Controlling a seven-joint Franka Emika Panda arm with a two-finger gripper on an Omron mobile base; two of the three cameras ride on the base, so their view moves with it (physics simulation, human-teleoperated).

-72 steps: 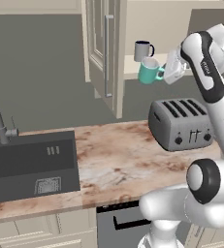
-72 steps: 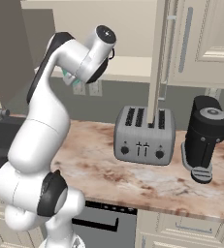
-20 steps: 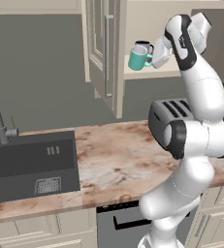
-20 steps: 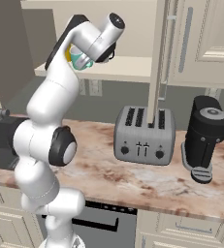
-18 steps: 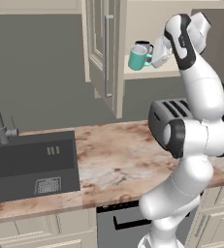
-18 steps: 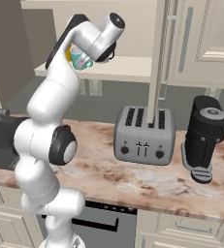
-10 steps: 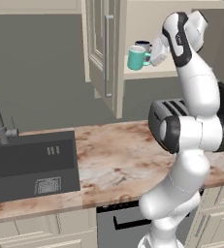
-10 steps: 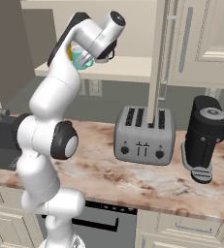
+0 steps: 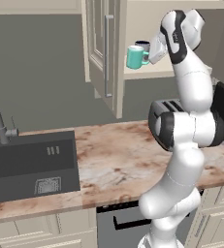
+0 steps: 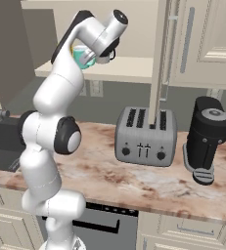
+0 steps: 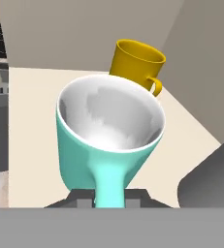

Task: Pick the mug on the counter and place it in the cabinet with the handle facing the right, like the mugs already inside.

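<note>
one teal mug (image 9: 135,57), higher and nearer the cabinet (image 9: 106,53) shelf than before, end effector (image 9: 150,56) clenched on its handle (image 11: 107,186)

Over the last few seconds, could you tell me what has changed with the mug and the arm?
The gripper, shut on the teal mug, has carried it up and inward to the cabinet shelf, near the grey mug. The grip is unchanged; the toaster and counter stayed put.

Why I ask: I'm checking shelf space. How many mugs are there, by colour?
Teal-green mug: 1
Grey mug: 1
Yellow mug: 1
Total: 3
</note>
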